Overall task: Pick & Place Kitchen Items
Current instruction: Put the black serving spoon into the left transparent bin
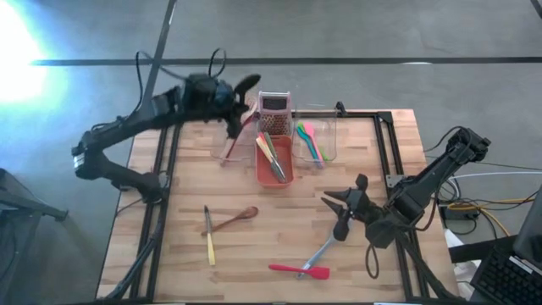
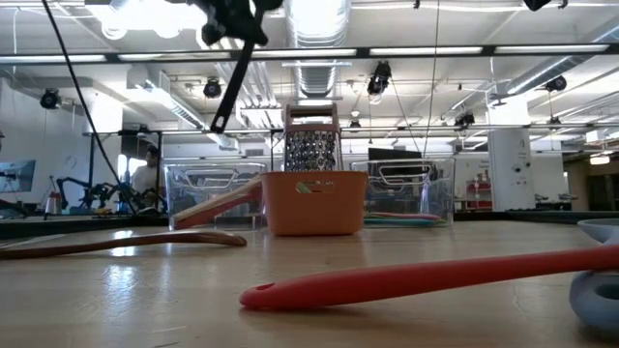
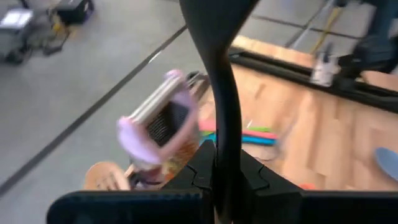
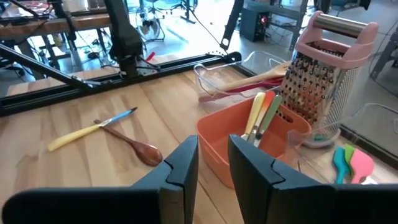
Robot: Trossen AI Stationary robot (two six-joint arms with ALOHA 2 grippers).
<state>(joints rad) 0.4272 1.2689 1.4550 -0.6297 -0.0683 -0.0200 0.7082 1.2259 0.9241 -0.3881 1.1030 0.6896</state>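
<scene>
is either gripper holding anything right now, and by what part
The left gripper is shut on a black utensil, gripping its slim handle, above the clear tubs. The right gripper holds nothing.

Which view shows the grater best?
Right wrist view: the grater shows close and sharp, pink handle, metal face, standing behind the orange tub. Low view shows its top half above the tub. High view sees it only from above, small. Left wrist view shows it blurred.
</scene>
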